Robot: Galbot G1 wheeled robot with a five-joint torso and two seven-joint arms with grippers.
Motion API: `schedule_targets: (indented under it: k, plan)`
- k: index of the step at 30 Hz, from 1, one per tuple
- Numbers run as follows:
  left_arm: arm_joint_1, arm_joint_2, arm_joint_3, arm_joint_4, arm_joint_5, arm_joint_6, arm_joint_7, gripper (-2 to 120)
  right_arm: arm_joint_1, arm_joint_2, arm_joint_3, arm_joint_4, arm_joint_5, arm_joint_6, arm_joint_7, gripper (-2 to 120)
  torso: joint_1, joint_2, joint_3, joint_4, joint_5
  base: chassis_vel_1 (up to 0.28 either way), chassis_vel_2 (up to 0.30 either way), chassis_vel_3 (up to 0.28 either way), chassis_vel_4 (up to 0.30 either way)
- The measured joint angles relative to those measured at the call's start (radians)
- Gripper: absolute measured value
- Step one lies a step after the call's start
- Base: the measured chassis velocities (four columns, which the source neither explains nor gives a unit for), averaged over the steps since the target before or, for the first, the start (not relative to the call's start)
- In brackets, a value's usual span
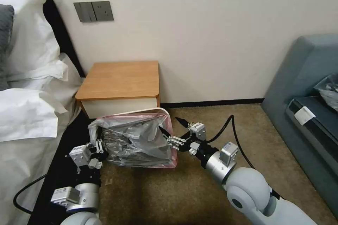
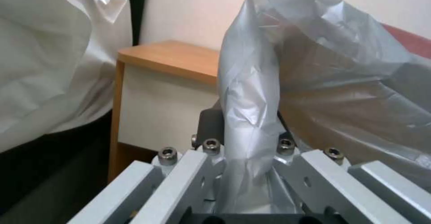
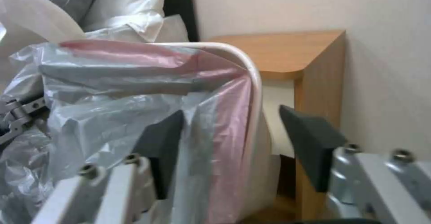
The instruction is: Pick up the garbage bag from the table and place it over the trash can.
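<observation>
The garbage bag [image 1: 135, 140], silvery-grey film with pinkish edges, lies spread over the cream-white trash can [image 1: 141, 111] on the floor in front of the table [image 1: 119, 79]. My left gripper [image 1: 99, 137] is at the bag's left side, shut on a bunched fold of the garbage bag [image 2: 247, 92]. My right gripper [image 1: 170, 125] is at the can's right side and stands open. Its fingers straddle the trash can's rim [image 3: 254, 92]: one pad [image 3: 161, 140] sits against the garbage bag [image 3: 134, 96], the other pad [image 3: 309, 140] is outside the can.
A bed with white linen [image 1: 28, 105] runs along the left, close to my left arm. A blue-grey sofa [image 1: 306, 91] stands at the right. Brown carpet [image 1: 211, 119] lies open between can and sofa. A black cable [image 1: 234, 133] trails from my right wrist.
</observation>
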Motion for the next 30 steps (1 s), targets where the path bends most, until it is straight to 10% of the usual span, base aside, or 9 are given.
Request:
schedule_targets:
  k: [14, 30]
  plan:
    - [-0.016, 0.001, -0.007, 0.018, -0.008, 0.004, -0.004, 7, 0.003, 0.003, -0.008, -0.005, -0.025, 0.001, 0.001, 3, 0.000, 0.000, 0.000, 0.0000, 0.0000, 0.000, 0.000, 0.000, 0.000]
    - [-0.023, 0.002, -0.008, 0.026, -0.012, 0.022, -0.006, 7, -0.009, 0.011, 0.010, -0.021, -0.089, 0.030, -0.012, 2, 0.000, 0.000, 0.000, 0.0000, -0.0001, 0.000, 0.000, 0.000, 0.000]
